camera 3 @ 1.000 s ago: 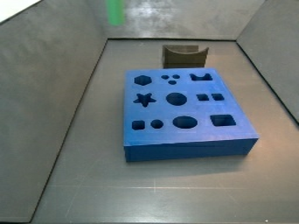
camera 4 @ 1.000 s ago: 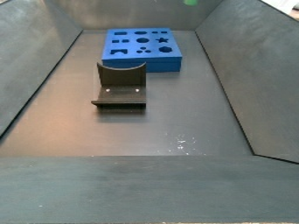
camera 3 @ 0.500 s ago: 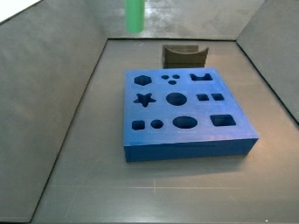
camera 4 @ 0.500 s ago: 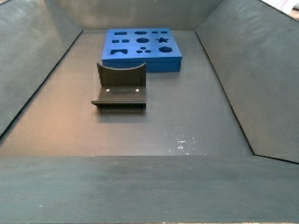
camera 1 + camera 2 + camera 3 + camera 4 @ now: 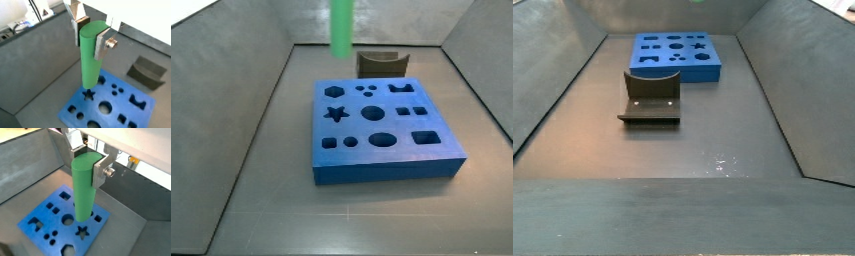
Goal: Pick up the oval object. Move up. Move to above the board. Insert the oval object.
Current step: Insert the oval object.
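The gripper is high up above the floor of the bin. Its two silver fingers are closed tight on the top part of the oval object. Both wrist views show this. The oval object is a long bright green rod with round ends. It hangs straight down from the gripper.

In both wrist views the low end of the green rod is up in the air over the board, not touching it. The board is a thick blue block. Its top has many holes cut in it, like a star, circles and squares.

In a side view the oval object shows at the top edge of the picture, standing upright, above the far left part of the board. The gripper itself is out of that picture.

The fixture stands on the gray floor just beside the board, on its far side in that side view. It is dark and shaped like an L.
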Available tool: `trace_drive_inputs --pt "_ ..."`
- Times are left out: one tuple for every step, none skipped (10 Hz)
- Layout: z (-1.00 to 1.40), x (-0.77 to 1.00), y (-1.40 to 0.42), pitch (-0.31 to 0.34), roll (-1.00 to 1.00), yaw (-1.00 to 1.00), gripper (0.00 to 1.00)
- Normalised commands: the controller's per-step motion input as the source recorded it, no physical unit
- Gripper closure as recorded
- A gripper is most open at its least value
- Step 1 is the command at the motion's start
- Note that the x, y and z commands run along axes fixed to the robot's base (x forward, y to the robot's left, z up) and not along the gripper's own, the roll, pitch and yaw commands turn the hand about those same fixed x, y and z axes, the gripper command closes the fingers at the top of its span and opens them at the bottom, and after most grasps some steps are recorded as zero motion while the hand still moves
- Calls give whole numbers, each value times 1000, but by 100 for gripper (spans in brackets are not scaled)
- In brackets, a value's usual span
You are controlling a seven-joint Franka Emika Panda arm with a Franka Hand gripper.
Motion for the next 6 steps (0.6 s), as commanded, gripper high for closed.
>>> trace_drive_inputs --pt "-360 849 -226 -53 -10 -206 100" --pt "-346 829 -220 -51 -13 -226 100" --pt "-289 486 -151 -91 -46 -529 100" --pt "-169 0 -34 -90 -39 -1000 100" --pt "-120 0 0 -76 -40 -1000 100" --pt "-123 0 0 -77 -39 -1000 100"
